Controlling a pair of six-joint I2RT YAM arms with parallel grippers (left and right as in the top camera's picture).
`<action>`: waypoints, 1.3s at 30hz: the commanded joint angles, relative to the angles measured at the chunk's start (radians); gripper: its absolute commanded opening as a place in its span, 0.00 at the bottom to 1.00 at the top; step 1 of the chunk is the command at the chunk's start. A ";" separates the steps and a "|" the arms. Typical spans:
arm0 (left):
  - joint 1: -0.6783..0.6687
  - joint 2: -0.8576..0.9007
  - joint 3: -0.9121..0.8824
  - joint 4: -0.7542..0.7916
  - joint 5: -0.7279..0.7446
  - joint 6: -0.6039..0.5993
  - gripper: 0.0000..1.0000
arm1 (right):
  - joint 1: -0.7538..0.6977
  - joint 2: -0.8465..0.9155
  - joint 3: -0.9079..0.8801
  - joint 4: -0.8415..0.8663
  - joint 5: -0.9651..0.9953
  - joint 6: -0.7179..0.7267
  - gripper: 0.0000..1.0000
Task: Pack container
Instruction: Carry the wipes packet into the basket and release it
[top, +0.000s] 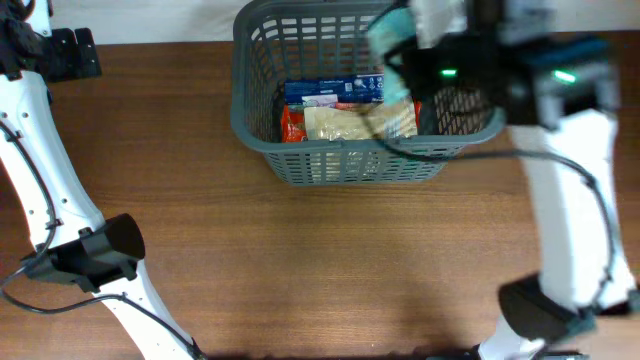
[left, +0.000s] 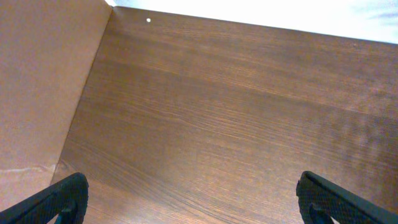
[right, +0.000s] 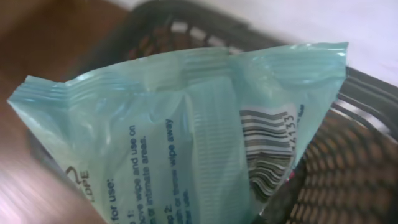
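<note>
Right tool (top: 425, 42) clamped on teal wipes packet (right: 186, 124), over right side of container (top: 340, 162) at table (top: 300, 270) far edge. Left tool (left: 196, 202) wide apart over table, far left. I'd lower packet below rim (top: 239, 60), onto free floor right of 3 packed items (top: 340, 110), then release.

the container (top: 340, 165) is dark grey with a slotted lattice pattern. the desk (top: 300, 270) is dark brown with a wood grain. the teal packet (right: 155, 112) is pale, with dark print and a black-and-white barcode. the blue pack (top: 330, 91), red pack (top: 291, 125) and beige pack (top: 345, 122) contrast with the grey.
</note>
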 joint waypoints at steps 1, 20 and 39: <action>0.003 0.006 0.003 -0.001 -0.004 -0.010 0.99 | 0.052 0.095 -0.010 0.014 0.047 -0.142 0.19; 0.003 0.006 0.003 -0.001 -0.004 -0.010 0.99 | 0.156 0.404 -0.058 -0.058 -0.124 -0.192 0.36; 0.003 0.006 0.003 -0.001 -0.004 -0.010 0.99 | -0.004 0.052 0.250 -0.100 0.085 0.023 0.67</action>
